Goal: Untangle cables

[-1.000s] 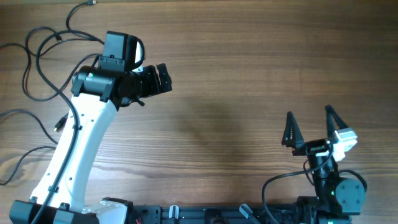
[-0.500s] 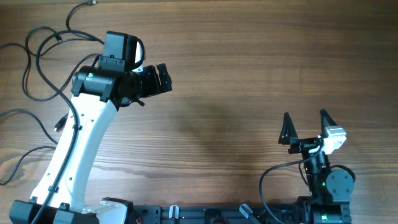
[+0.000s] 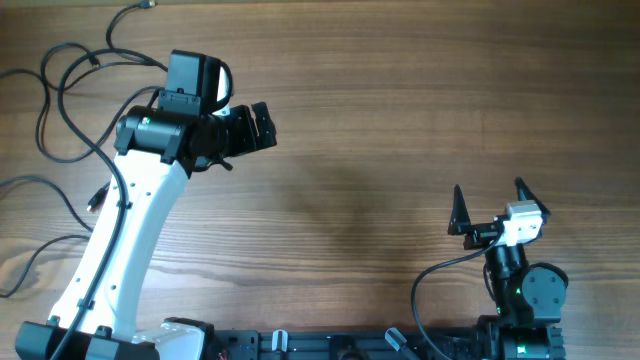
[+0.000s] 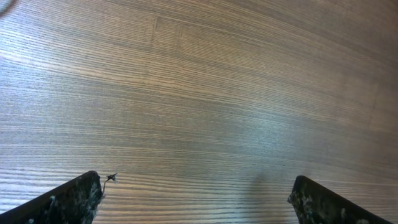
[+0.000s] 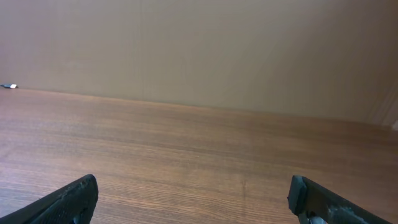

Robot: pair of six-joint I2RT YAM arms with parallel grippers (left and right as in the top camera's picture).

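Table: brown wood-grain table (image 3: 400, 90) that carries the whole setup; only its bare grain shows in the left wrist view (image 4: 199, 93).
Task items: thin black flexible cables (image 3: 41, 120), lying in loose loops at the far upper-left of the table.
Cable ends: one metal-tipped plug (image 3: 148, 5) at the top edge; another small plug (image 3: 97, 198) just beside the white arm.
Left arm: white-shelled link (image 3: 125, 250) that rises from the near-left corner. From overhead it crosses the cable area and hides part of the loops.
Left claw: black claw (image 3: 262, 125), fingers spread wide with nothing between them. It points mostly down, away from the cables, and its tips (image 4: 68, 199) frame plain wood.
Right claw: black claw (image 3: 489, 192), fingers wide apart and holding nothing. It sits near the lower-right edge, well apart from the cables.
Right wrist view: table surface (image 5: 199, 155) running back to a plain beige wall (image 5: 199, 43), with a small plug (image 5: 7, 86) lying far off at the left.
Base: black mounting rail (image 3: 330, 345) along the near edge.
Obstruction: apart from the white arm itself, nothing stands between either claw and the cables.
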